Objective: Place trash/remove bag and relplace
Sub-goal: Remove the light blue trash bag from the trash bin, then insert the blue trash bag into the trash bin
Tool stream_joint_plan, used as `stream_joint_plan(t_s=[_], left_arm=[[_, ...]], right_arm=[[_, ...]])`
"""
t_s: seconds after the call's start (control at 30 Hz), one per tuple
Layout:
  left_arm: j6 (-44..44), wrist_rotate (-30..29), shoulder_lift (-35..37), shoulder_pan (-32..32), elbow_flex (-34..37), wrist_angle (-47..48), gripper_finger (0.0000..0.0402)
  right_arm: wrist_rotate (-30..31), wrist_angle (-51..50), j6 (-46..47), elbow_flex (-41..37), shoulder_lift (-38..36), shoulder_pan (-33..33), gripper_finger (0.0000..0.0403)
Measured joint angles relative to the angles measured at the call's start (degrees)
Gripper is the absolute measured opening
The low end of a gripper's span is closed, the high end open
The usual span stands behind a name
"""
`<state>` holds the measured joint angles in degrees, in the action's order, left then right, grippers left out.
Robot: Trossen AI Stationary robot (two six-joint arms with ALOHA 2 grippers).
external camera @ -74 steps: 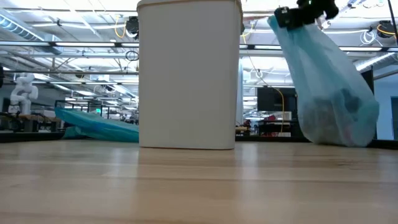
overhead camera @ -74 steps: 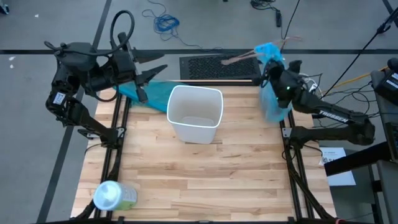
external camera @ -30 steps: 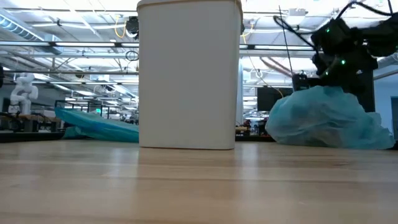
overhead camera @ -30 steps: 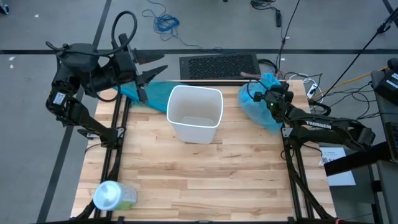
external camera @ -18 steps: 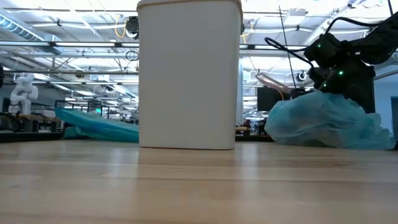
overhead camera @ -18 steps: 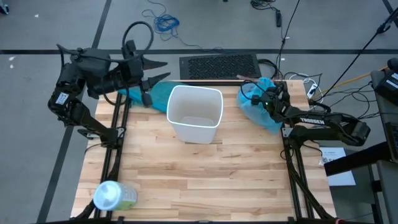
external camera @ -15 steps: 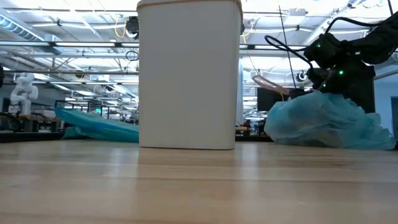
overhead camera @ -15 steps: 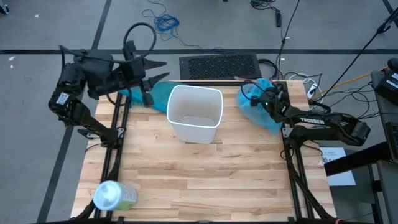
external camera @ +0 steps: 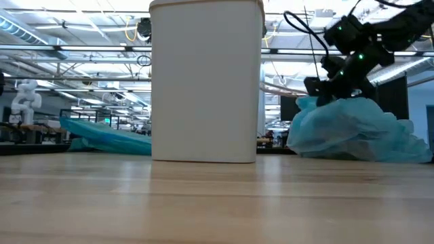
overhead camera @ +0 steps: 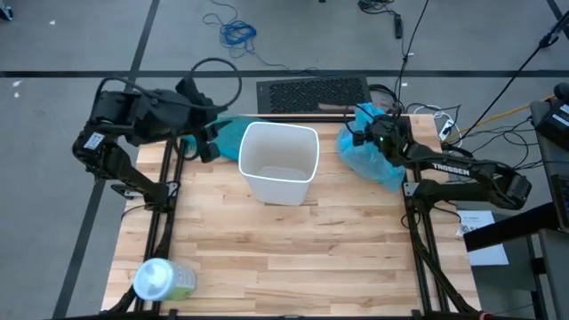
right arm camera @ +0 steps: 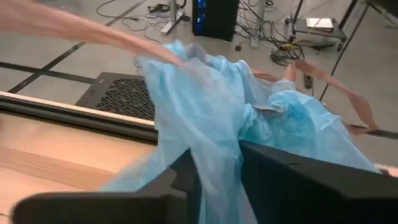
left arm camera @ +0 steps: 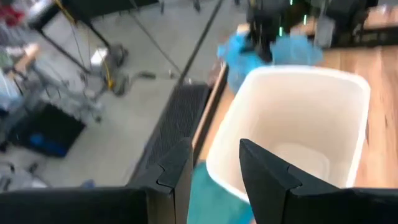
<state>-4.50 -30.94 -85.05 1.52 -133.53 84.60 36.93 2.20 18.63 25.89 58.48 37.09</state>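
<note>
While the right gripper (overhead camera: 369,133) opens around the bag (overhead camera: 366,153) near its neck, keep it low so that the bag settles on the table (overhead camera: 293,249) at the far right, well apart from the bin (overhead camera: 279,162). Your left gripper (overhead camera: 206,135) hangs with fingers parted over the teal bag (overhead camera: 229,135), just left of the bin, wrist angled toward it.

Thin translucent plastic bag (overhead camera: 369,151)
</note>
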Motion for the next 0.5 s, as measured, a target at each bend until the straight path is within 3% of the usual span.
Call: stream_joint_plan(t_s=[0.27,0.5], left_arm=[[6.5,-2.6,-0.2,0.0,8.8,5.4,0.0129],[7.2,-6.8,3.0,-0.6,20.5,4.9,0.0121]], right_arm=[[0.2,-13.8,-1.9,11.1,0.0,-0.9,0.0178],[0.5,-24.8,-3.9,18.5,-0.1,-0.8,0.0222]])
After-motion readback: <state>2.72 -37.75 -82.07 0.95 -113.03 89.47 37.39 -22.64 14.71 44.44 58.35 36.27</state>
